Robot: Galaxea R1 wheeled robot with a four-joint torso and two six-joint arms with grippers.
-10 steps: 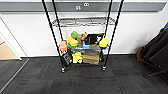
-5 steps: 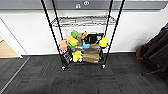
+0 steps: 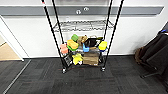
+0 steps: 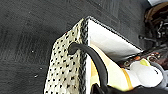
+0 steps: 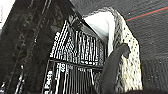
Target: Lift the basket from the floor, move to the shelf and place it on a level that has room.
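The cream basket (image 4: 62,71) with perforated sides hangs over the dark grey carpet floor (image 4: 27,32). In the left wrist view my left gripper (image 4: 80,50) is shut on its rim, one dark finger (image 4: 72,47) hooked on the outer wall. At the opposite wall of the basket (image 5: 130,67), my right gripper (image 5: 117,53) is shut on the rim too. A yellow and white toy (image 4: 145,72) and a black printed box (image 5: 75,55) lie inside. Straight ahead in the head view stands the shelf (image 3: 53,37). Its wire level (image 3: 83,25) in the middle is bare.
A lower tier holds colourful toys (image 3: 72,45), and a brown cardboard box (image 3: 90,58) sits beneath them. A dark chair with a coat (image 3: 155,55) stands at the right. A doorway onto tan wooden floor (image 3: 7,52) opens at the left. Carpet (image 3: 82,81) stretches before the shelf.
The shelf sits slightly lower in the head view, so the camera's view has shifted a little upward. Nothing on the shelf has shifted.
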